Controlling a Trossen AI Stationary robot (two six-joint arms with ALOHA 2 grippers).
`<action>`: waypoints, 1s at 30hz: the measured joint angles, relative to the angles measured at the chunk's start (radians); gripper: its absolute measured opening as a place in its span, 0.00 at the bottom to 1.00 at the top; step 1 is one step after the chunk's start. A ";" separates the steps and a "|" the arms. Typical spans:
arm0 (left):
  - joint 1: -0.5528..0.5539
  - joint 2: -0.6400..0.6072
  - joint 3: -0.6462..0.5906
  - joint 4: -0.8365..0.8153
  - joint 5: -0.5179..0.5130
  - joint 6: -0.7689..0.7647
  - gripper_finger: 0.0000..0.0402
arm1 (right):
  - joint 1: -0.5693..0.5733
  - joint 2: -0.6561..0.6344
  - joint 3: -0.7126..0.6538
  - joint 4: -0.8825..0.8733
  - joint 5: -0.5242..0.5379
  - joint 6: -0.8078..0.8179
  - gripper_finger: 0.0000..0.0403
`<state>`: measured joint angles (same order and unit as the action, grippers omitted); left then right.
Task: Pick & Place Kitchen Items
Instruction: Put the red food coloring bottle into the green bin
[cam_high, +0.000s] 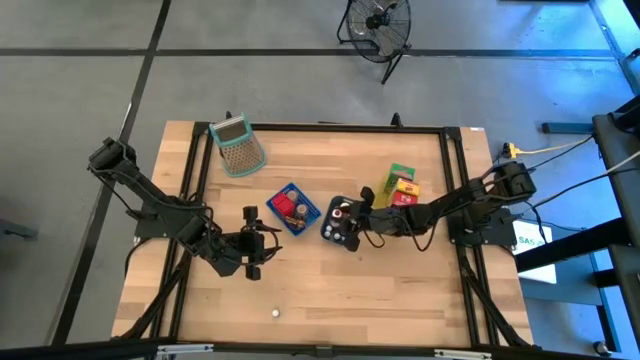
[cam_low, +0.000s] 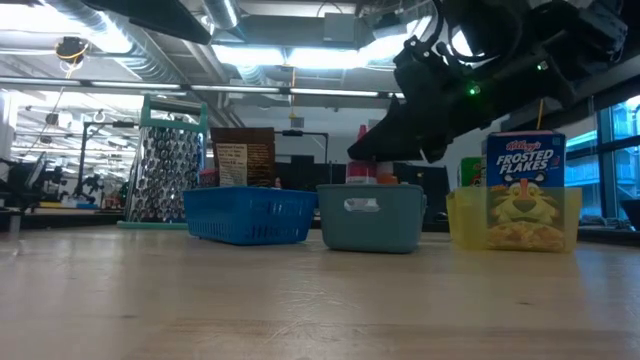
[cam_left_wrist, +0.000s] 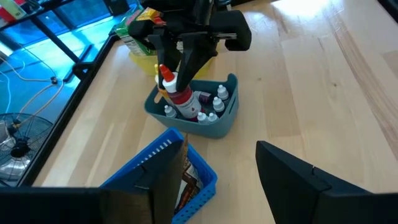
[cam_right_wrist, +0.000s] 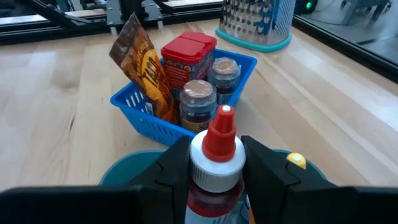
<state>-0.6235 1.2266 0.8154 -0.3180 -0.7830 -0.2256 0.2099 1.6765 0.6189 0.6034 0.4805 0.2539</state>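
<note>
A red sauce bottle (cam_left_wrist: 180, 96) with a white collar and a red nozzle cap stands tilted in the teal basket (cam_left_wrist: 225, 122), among small white-capped bottles. My right gripper (cam_right_wrist: 214, 155) is shut on it, reaching in from the table's right. Left of that basket, the blue basket (cam_right_wrist: 143, 118) holds a brown packet (cam_right_wrist: 142, 65), a red box (cam_right_wrist: 186, 53) and two jars. My left gripper (cam_left_wrist: 219, 146) hovers open near the blue basket's near-left side, with nothing between its fingers. My right gripper pinches the bottle's white collar (cam_right_wrist: 214, 173), just under the red cap, between its two fingers (cam_right_wrist: 264, 168). The fingers slant down from the table's right. The bottle leans, its lower end (cam_left_wrist: 188, 112) inside the teal basket; whether it rests there, I cannot tell.
A yellow tray (cam_low: 470, 215) with a Frosted Flakes box (cam_low: 525, 190) and other cartons stands right of the teal basket. A metal grater (cam_high: 237, 145) stands at the back left. A tiny white piece (cam_high: 274, 313) lies on the bare wood near the front edge.
</note>
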 joint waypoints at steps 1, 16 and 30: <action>0.000 0.000 0.000 0.000 0.000 0.000 0.49 | 0.000 0.001 0.000 0.007 -0.002 -0.009 0.30; 0.000 0.000 0.000 0.000 0.000 0.001 0.49 | -0.002 0.001 0.000 0.014 0.047 -0.032 0.30; 0.000 0.000 0.000 0.000 0.000 0.003 0.49 | -0.001 0.001 0.001 0.026 0.050 -0.052 0.30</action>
<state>-0.6235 1.2266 0.8154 -0.3180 -0.7834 -0.2226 0.2089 1.6775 0.6197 0.6296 0.5301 0.2020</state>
